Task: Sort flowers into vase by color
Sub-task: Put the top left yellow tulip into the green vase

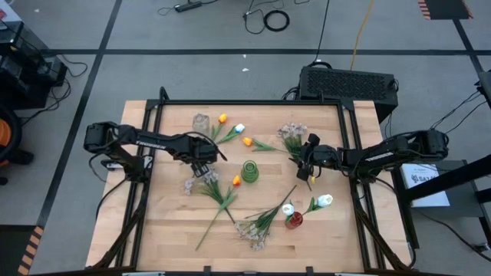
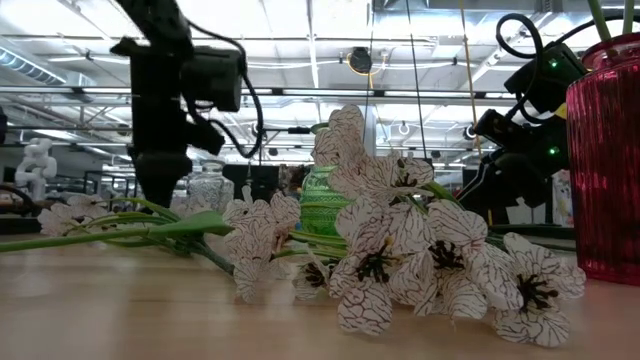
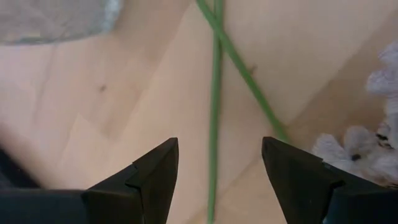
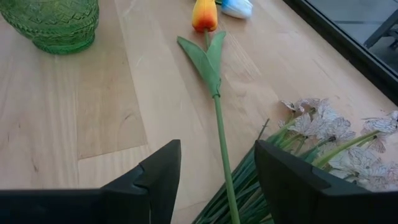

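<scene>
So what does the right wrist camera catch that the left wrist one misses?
Only the right wrist view shows the green vase, an orange tulip with its leaves, and a white tulip beyond it. Only the left wrist view shows two bare green stems crossing on the wood. Both show an open end effector, right and left, poised over a stem on the table, with pale blossoms off to one side.

Flowers [image 1: 219,192] scattered around central vase [image 1: 250,172] on table [image 1: 169,230].
</scene>
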